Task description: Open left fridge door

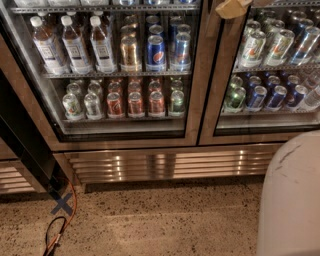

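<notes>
Camera view, fridge front.

- Left fridge door (125, 142): fills the upper left, shut; tall glass pane in a brushed bronze-steel frame.
  - Upper shelf: white-capped bottles (75, 42) with pale labels, then gold and blue Pepsi cans (156, 52).
  - Lower shelf: silver-green cans at both ends, red cans (135, 102) between.
- Right door (260, 135): matching frame; green, blue and silver cans in rows.
- Gripper (232, 7): tan, at the top edge, over the upright frames where the doors meet. Open or closed cannot be told.
- Grille (165, 165): ribbed, glossy steel slats below the doors.
- Floor (165, 220): speckled stone, with an orange cable (72, 210) and a blue cross mark (62, 204).
- Robot body (292, 200): pale, rounded, scuffed, lower right.
</notes>
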